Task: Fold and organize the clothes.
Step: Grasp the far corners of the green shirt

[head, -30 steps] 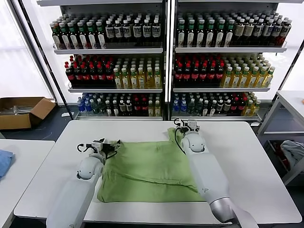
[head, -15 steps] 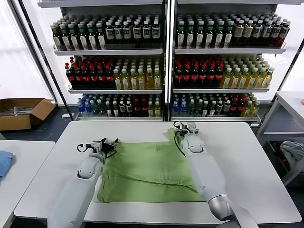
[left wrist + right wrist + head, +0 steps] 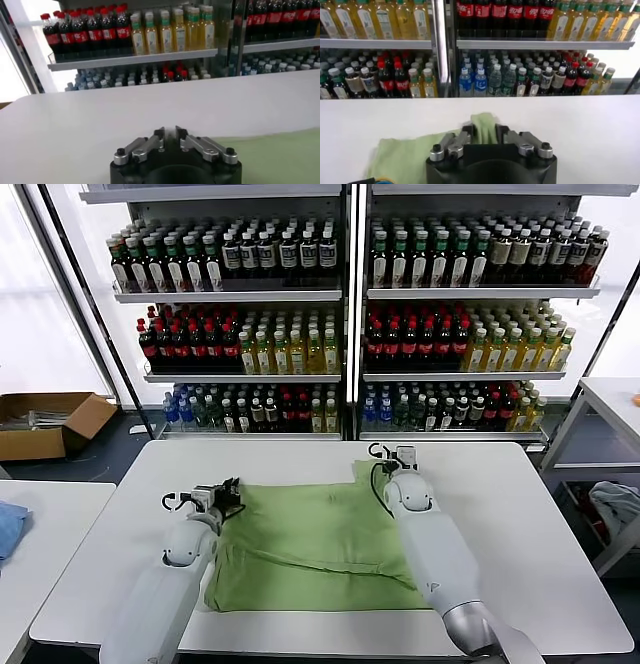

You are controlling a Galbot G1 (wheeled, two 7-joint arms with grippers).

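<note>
Tall shelves (image 3: 345, 314) full of bottles stand behind a white desk (image 3: 520, 524). A green shirt (image 3: 320, 544) lies flat in the middle of the desk, partly folded. The left gripper (image 3: 228, 496) sits low at the shirt's far left corner. In the left wrist view its fingers (image 3: 159, 134) are almost together, but it is hard to tell if any cloth is between them. The right gripper (image 3: 395, 456) sits low at the shirt's far right corner. In the right wrist view a bit of green cloth stands up between its fingers (image 3: 466, 132), and they are closing on it. A brown box (image 3: 45, 419) sits on the floor far to the left. A blue cloth (image 3: 8, 524) lies on another desk at the left.
</note>
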